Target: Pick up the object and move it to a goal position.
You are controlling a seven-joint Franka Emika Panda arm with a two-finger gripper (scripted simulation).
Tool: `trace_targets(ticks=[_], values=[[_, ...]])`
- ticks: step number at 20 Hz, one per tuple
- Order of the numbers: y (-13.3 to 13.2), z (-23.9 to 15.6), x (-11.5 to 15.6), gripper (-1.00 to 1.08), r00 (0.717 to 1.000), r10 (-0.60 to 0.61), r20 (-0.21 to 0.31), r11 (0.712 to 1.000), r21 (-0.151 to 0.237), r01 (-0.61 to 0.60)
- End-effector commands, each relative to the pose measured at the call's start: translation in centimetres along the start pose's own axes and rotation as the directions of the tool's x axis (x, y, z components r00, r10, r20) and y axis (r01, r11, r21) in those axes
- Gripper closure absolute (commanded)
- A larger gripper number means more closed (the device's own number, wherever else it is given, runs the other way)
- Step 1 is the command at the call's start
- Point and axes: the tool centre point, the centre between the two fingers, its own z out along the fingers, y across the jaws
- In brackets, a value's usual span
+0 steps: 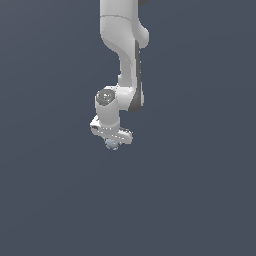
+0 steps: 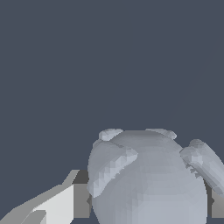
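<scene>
Plain dark slate-blue background all around, nothing else on it. White Panda arm comes down from 12 o'clock, its gripper pointing down with the fingers closed on the small bumpy grey-blue ball, pinned right between them

The arm is showing smooth, rounded white shells with a dark grey strip running down one side. A glossy grey cap is sitting on the wrist joint. The white, blocky gripper is carrying pale fingers with dark grey inner pads.
</scene>
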Motion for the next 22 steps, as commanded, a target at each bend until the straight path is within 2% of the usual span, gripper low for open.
trace_targets(ticks=[1,13,22], values=[[0.0,0.1,0.0,1.08,1.000,0.000,0.000,1.000,0.000,0.000],[0.3,-0.1,-0.2,1.08,1.000,0.000,-0.001,1.000,0.000,0.000],[3.3,-0.9,-2.2,1.08,1.000,0.000,-0.001,1.000,0.000,0.000]])
